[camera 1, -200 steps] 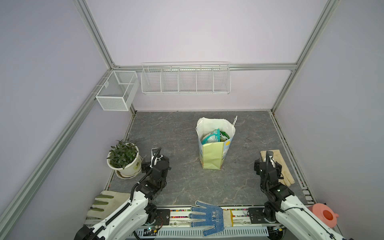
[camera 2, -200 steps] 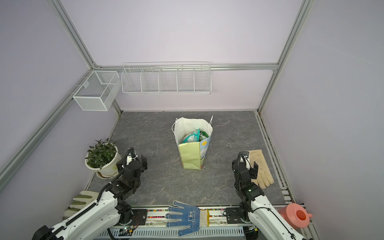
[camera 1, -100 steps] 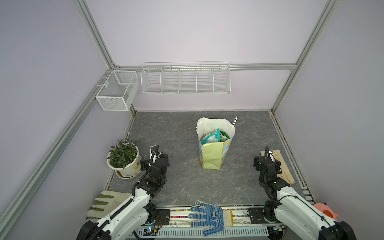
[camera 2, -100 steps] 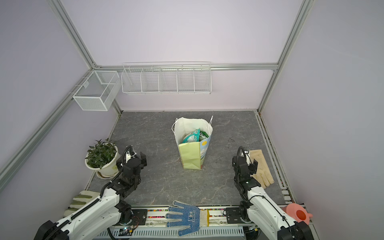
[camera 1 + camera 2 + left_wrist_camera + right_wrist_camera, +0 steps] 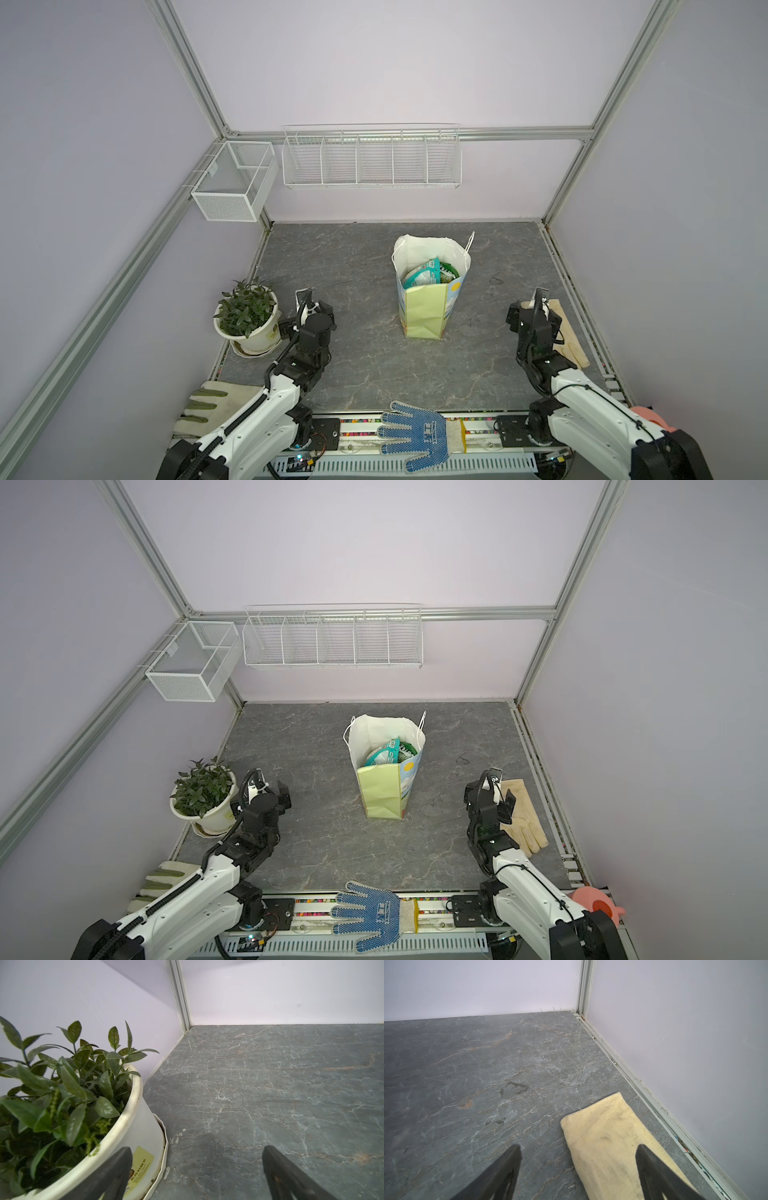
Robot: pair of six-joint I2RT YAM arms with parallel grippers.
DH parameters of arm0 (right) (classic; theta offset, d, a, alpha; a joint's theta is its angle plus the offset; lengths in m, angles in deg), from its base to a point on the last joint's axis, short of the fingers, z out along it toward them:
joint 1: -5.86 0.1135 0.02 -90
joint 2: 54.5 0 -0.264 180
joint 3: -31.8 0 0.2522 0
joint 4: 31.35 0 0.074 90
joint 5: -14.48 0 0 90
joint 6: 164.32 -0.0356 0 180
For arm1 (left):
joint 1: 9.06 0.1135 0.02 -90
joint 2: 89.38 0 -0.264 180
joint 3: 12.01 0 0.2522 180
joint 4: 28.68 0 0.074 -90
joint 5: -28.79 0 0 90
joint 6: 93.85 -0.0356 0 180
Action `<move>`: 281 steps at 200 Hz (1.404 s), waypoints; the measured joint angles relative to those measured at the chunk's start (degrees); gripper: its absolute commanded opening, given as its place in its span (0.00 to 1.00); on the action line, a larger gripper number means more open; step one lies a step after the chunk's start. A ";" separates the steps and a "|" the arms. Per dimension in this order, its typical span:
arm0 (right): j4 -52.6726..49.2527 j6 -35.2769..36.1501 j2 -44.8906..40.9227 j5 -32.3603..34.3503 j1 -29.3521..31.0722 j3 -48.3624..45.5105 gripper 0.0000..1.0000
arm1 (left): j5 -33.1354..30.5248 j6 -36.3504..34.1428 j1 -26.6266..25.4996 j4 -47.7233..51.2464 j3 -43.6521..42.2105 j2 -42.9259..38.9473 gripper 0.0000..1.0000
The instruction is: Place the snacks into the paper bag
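The paper bag (image 5: 423, 316) (image 5: 380, 793) stands upright mid-table, its mouth open, in both top views. Inside it lie snacks: a teal packet (image 5: 424, 274) (image 5: 384, 752) and a green packet (image 5: 449, 271) (image 5: 407, 750); anything deeper is hidden. My left gripper (image 5: 308, 308) (image 5: 266, 791) (image 5: 196, 1150) hangs open and empty beside the plant pot, well left of the bag. My right gripper (image 5: 536, 311) (image 5: 492, 791) (image 5: 579, 1148) is open over the cuff of a cream glove, holding nothing, well right of the bag.
A potted plant (image 5: 247, 320) (image 5: 68, 1093) stands at the left edge. A cream glove (image 5: 521, 812) (image 5: 612, 1136) lies at the right edge. On the front rail lie a blue dotted glove (image 5: 415, 432) and a pale glove (image 5: 216, 401). Wire baskets (image 5: 370, 160) hang on the back and left walls.
Both arms have moved out a little away from the front rail. Their grippers stay open and the bag has not moved.
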 measured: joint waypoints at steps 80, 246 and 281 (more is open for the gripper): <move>6.95 -3.85 1.44 3.28 -2.80 -3.39 0.89 | -1.88 0.15 0.61 -3.82 -0.02 3.10 0.97; 9.62 -11.39 2.95 3.39 -11.47 -5.44 0.89 | -2.54 -0.28 5.42 -17.05 -0.11 12.46 0.97; 12.57 -9.42 6.40 3.34 -11.47 -4.55 0.89 | -2.23 -0.31 6.23 -19.80 -0.37 12.22 0.97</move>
